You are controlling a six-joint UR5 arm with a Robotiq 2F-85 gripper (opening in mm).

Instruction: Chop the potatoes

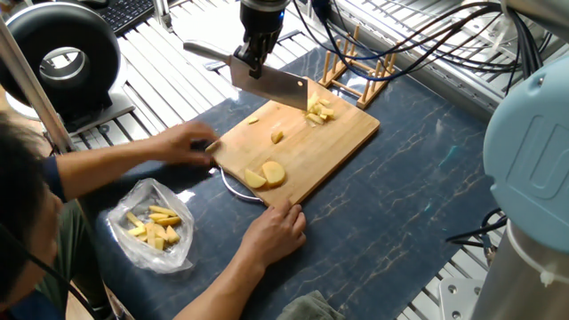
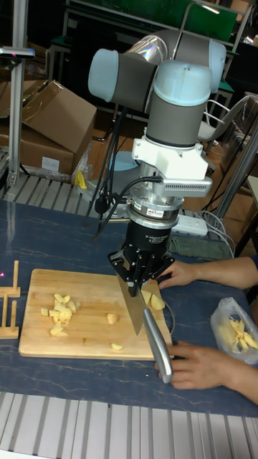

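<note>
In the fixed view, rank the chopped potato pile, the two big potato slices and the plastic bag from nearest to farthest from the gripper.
From the gripper:
1. Chopped potato pile, far corner of the board.
2. Two big potato slices, near edge of the board.
3. Plastic bag, off the board, by the person.

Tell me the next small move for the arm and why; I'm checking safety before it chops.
Probably wait, cleaver held above the cutting board, until the person's hands clear. One hand is at the board's edge, the other at its near corner. Then line up over the lone small potato piece mid-board. The hand is shut on the cleaver.
</note>
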